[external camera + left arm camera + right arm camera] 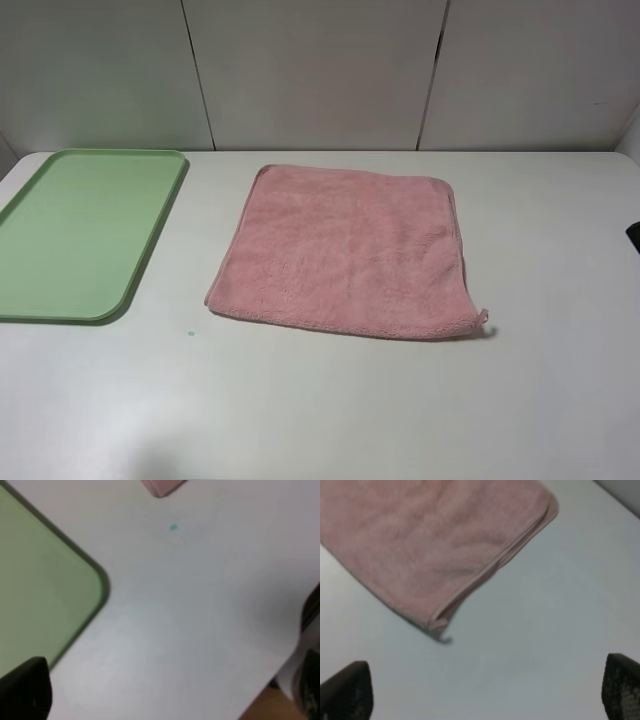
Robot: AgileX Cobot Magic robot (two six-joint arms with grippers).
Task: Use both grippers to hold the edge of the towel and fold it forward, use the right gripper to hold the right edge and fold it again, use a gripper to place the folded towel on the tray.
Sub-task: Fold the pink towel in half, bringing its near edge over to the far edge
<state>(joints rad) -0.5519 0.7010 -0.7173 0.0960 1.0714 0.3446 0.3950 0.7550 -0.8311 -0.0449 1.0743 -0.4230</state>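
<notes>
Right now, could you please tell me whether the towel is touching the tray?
Apart. The exterior high view shows a strip of bare table between the towel and the tray.

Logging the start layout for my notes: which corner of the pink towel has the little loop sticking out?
The towel's near right corner in the high view, where the loop pokes out; the other three corners end plain.

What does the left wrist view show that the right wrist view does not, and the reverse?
Only the left wrist view shows the tray, one rounded corner of it, and a small green speck. Only the right wrist view shows a long hemmed edge and the open right gripper. Both show the white table and the pink towel, the left only a corner of it.
</notes>
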